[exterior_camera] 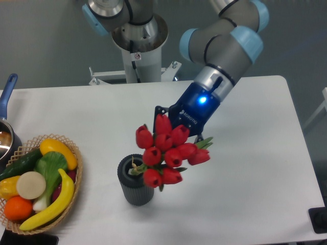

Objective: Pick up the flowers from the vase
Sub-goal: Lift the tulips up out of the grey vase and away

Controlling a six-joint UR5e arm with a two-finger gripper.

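The flowers (pixel 168 150), a bunch of red tulips with green leaves, are partway out of the vase, their blooms just right of and above it. The vase is a dark grey ribbed cylinder standing upright on the white table, its round mouth now showing. The lowest blooms still overlap the vase's right rim in this view. My gripper (pixel 180 133) reaches in from the upper right, shut on the flowers; its fingertips are hidden behind the blooms. A blue light glows on the gripper body.
A wicker basket (pixel 74 176) of fruit and vegetables sits at the table's left edge. A pot with a blue handle (pixel 6 97) shows at the far left. The robot base (pixel 138 46) stands behind the table. A dark object (pixel 319 219) sits at the right front corner.
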